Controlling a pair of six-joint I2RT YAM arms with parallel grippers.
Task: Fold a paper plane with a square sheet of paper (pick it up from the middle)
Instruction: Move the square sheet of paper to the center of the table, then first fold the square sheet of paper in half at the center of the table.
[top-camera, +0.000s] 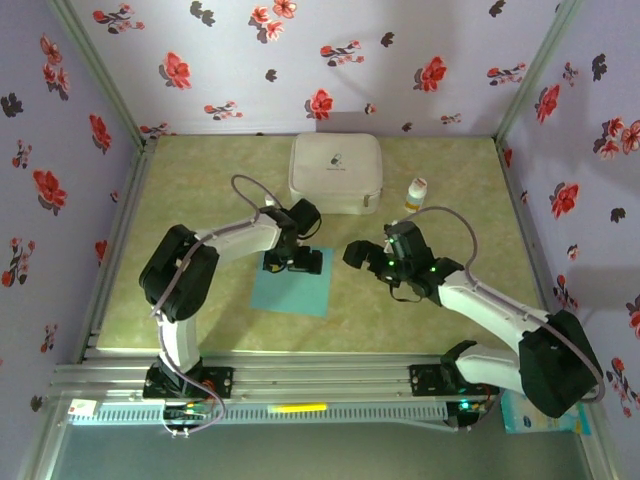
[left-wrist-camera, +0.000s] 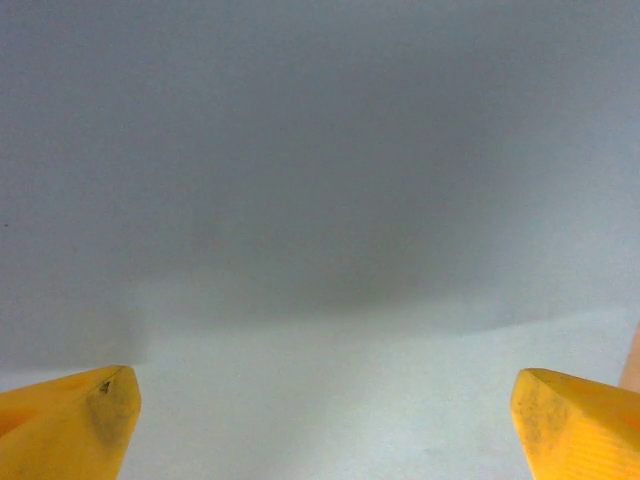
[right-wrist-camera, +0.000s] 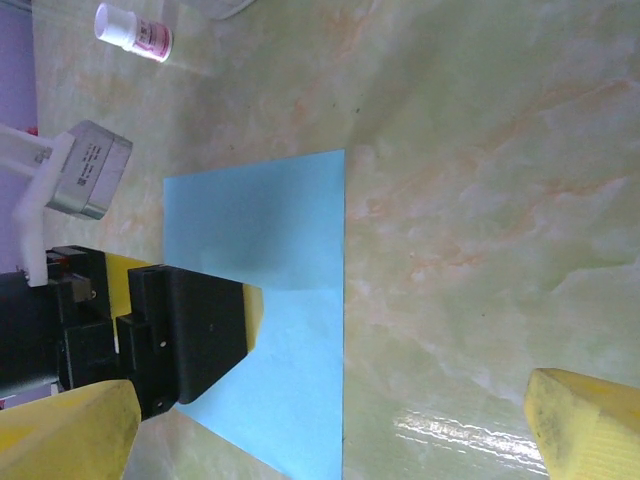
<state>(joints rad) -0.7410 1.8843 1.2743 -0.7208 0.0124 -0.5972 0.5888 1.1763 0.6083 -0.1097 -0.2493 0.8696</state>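
Observation:
The square sheet of paper (top-camera: 291, 287) lies flat on the green table, a plain light blue-teal sheet, and shows again in the right wrist view (right-wrist-camera: 290, 290). My left gripper (top-camera: 296, 262) hangs low over the sheet's far half. In its own view the yellow fingertips stand wide apart, the left gripper (left-wrist-camera: 325, 425) open, with the paper (left-wrist-camera: 320, 250) close beneath. My right gripper (top-camera: 356, 254) is open just right of the sheet, over bare table. Its own view has the right gripper (right-wrist-camera: 325, 430) facing the paper's right edge and the left gripper's black finger (right-wrist-camera: 190, 335).
A white rounded case (top-camera: 335, 172) sits at the back of the table behind the paper. A small white bottle (top-camera: 416, 194) stands right of it, a different one from the bottle (right-wrist-camera: 133, 30) in the right wrist view. Floral walls enclose the table.

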